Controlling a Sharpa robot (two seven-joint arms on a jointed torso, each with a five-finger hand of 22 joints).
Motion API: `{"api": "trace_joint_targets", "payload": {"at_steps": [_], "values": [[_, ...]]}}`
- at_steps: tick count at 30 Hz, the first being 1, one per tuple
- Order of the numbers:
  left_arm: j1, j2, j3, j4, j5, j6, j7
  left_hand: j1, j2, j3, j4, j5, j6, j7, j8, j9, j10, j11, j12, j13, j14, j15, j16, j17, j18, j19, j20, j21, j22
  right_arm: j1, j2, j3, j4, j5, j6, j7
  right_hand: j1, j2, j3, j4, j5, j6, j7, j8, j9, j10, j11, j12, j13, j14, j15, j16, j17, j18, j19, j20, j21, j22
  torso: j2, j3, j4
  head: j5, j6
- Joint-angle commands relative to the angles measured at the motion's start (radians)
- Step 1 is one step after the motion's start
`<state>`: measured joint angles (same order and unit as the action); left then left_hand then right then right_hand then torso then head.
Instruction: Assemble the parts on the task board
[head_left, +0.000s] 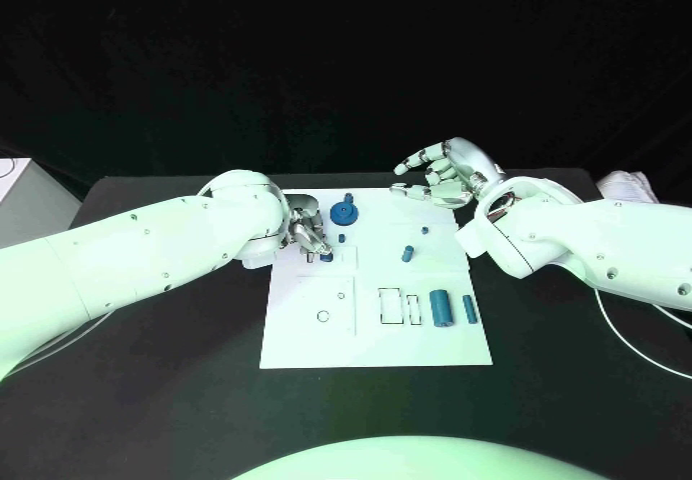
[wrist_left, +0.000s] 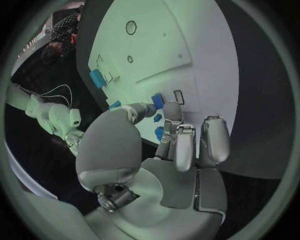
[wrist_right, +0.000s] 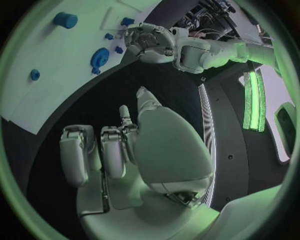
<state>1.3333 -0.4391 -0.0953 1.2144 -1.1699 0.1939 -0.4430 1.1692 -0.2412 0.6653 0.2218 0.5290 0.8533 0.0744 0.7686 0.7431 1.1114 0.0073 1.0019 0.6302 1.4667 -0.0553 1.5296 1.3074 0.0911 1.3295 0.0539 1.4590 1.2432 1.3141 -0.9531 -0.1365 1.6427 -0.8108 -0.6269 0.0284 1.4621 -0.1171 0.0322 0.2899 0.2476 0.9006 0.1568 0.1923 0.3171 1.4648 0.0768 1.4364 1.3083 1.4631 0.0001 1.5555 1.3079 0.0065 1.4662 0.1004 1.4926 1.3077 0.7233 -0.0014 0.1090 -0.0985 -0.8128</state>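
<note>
The black table (head_left: 173, 400) carries the white task board (head_left: 368, 340), seemingly flat.

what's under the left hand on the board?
The left hand hovers over the far-left part of the task board. Small blue parts lie at its fingertips; the head view shows one beside it. Anything directly beneath the palm is covered.

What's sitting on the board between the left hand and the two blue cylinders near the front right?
In the head view, between the left hand and the two blue cylinders lie a small blue cylinder, a thin white plate with circles and outlined rectangles.
</note>
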Motion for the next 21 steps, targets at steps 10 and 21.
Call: {"api": "trace_joint_targets", "payload": {"at_steps": [10,21], "values": [[-0.001,0.007,0.0,0.004,0.007,0.031,0.0,-0.001,0.009,0.211,-0.218,0.003,0.007,0.002,0.005,-0.001,0.003,-0.006,0.002,0.0,0.066,-0.002,-0.001,0.159,-0.017,-0.002,0.0,0.001,0.0,-0.001,0.0,0.0,0.0,-0.003,0.012,0.003,-0.011,0.001,0.006,-0.001,-0.004,0.002,0.004,0.002,-0.001,-0.005,-0.001,-0.001,0.15,0.097,0.002,-0.004,0.22,0.014,0.067,0.004,-0.004,0.212,-0.001,0.0005,0.0,-0.002,-0.004],[-0.001,0.016,-0.001,-0.001,0.017,0.032,-0.001,-0.002,0.008,0.209,-0.217,0.003,0.007,0.002,0.005,0.0,0.004,-0.006,0.003,0.002,0.067,-0.002,0.0,0.161,-0.016,-0.003,0.001,0.0,-0.002,-0.001,-0.001,0.0,0.002,-0.002,0.011,0.004,-0.011,0.001,0.006,-0.001,-0.004,0.002,0.004,0.002,-0.001,-0.005,-0.001,-0.001,0.15,0.097,0.002,-0.004,0.22,0.014,0.067,0.004,-0.004,0.212,0.0,0.0,-0.0004,-0.002,-0.005]]}}
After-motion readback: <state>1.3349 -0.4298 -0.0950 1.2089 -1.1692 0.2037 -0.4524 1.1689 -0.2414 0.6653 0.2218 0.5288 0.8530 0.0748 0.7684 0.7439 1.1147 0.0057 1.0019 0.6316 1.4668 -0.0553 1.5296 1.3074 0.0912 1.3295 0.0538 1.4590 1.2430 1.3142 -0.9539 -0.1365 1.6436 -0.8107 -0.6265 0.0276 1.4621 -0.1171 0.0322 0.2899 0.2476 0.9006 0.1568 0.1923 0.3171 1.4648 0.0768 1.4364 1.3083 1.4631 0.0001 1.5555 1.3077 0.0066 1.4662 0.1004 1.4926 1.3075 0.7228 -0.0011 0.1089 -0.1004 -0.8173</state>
